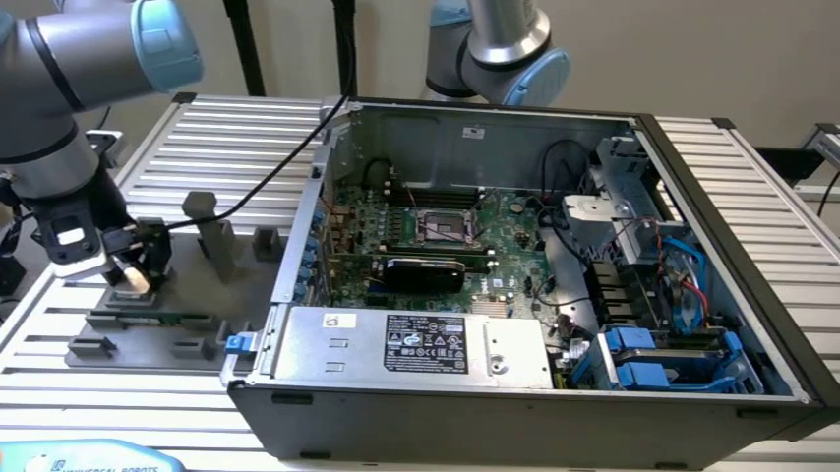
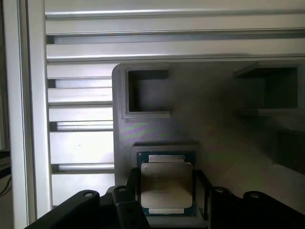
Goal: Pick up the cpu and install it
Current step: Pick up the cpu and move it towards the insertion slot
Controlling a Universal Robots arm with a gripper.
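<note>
Ribbed aluminium table slats point(image 1: 197, 128) carry a flat grey plastic fixture plate point(image 1: 145, 339) and, well to the exterior view's right of the pincer, a large open black computer case point(image 1: 525, 423). The black two-fingered pincer point(image 1: 136, 279) is lowered onto the plate. Between its fingers point(image 2: 132, 185) the small flat square cpu point(image 2: 166, 187), silvery metal on top with a thin green rim, is seen lying flat in a shallow pocket of the plate. The fingers are set against two opposite edges of the chip and appear to be clamped on it, though the contact is shadowed. Just beyond the pincer an empty square recess point(image 2: 147, 90) is moulded into the plate. Inside the case, well apart from the pincer, a green motherboard point(image 1: 506, 221) is mounted, with a square metal-framed socket point(image 1: 447, 228) at its middle.
</note>
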